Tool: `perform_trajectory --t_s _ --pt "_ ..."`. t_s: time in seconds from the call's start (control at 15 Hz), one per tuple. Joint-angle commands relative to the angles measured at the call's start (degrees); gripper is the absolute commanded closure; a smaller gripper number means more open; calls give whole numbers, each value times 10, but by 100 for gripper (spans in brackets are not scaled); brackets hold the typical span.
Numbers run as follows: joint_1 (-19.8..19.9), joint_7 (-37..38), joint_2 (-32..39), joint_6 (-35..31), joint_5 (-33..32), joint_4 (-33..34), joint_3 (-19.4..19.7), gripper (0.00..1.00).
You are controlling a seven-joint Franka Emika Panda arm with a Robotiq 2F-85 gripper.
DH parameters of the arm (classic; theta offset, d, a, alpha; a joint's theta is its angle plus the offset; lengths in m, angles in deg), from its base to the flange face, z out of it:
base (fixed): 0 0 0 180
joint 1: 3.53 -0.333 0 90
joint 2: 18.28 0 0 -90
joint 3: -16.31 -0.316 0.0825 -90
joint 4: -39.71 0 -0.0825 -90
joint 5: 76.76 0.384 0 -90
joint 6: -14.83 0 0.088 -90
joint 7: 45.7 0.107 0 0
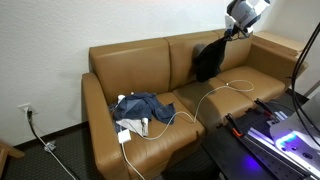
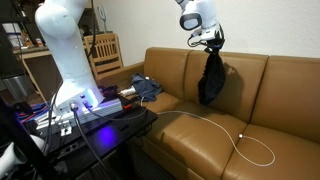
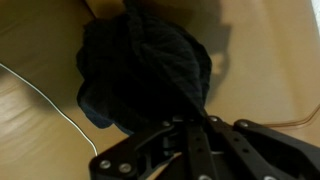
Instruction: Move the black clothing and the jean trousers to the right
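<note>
My gripper (image 1: 234, 31) is shut on the black clothing (image 1: 209, 60) and holds it hanging in the air in front of the brown sofa's backrest. In an exterior view the gripper (image 2: 208, 40) pinches the top of the black clothing (image 2: 211, 78), whose lower end hangs near the seat. In the wrist view the black clothing (image 3: 140, 70) dangles from my closed fingers (image 3: 190, 122). The jean trousers (image 1: 140, 107) lie crumpled on the sofa's other seat; they also show in an exterior view (image 2: 146, 88).
A white cable (image 1: 222, 90) loops over the seat cushions and shows in an exterior view (image 2: 245, 140) and the wrist view (image 3: 45, 95). A white item (image 1: 131, 128) lies by the jeans. A stand with blue light (image 1: 285, 125) is in front of the sofa (image 1: 130, 62).
</note>
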Motion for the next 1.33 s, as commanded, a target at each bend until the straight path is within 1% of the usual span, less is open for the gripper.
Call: perform_trajectory --t_s 0.0,0.07,0.2,0.27,0.33,0.4,0.47,0.6,0.67,0.8,0.87,0.93,1.0,1.07,1.13,1.27 --pt "33 92 90 42 17 91 -19 100" --pt "33 130 117 48 13 111 -19 77" --pt "31 200 147 44 16 136 -21 68" --pt "28 233 150 29 20 141 -22 61" --pt "26 257 150 9 24 146 -24 53" --pt "9 250 135 -49 22 133 -25 45" --pt "-24 248 110 -83 -8 106 -13 38" --pt "-65 240 86 -140 -40 78 -9 24" --pt "-86 238 81 -159 -60 73 -4 16" --pt "-102 216 63 -207 -88 63 -7 3" --pt "-101 201 51 -242 -97 57 -15 0" --pt "-97 191 41 -279 -101 52 -16 0" --pt "-95 183 33 -252 -106 50 -10 0" --pt "-73 156 28 -234 -120 55 -36 0" --pt "-76 139 29 -208 -133 49 -41 0" --pt "-58 104 27 -204 -135 36 -97 0"
